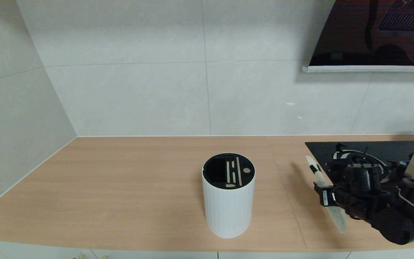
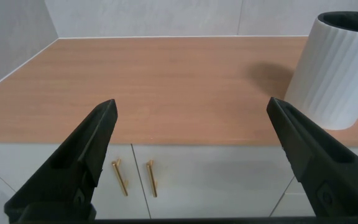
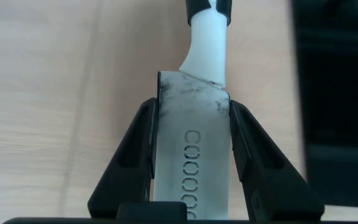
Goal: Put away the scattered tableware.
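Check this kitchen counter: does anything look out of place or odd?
The knife is off to the side of the white holder, clamped by the right gripper on its blade rather than its handle. Dark smudges mark the blade near the handle.

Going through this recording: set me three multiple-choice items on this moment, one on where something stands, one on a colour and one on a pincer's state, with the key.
1. Where does the knife holder stand relative to the hob?
A. on the hob
B. on the counter, to the robot's left of the hob
C. against the back wall

2. What colour is the handle of the knife?
A. white with a black band
B. all red
C. plain wood

3. In what state is the left pincer?
A. shut on a spoon
B. open and empty
C. shut on a cup

Key:
1 B: the head view shows it on bare wood, apart from the black hob.
2 A: the handle is white, crossed by a black band.
3 B: its jaws stand wide apart with nothing between them.
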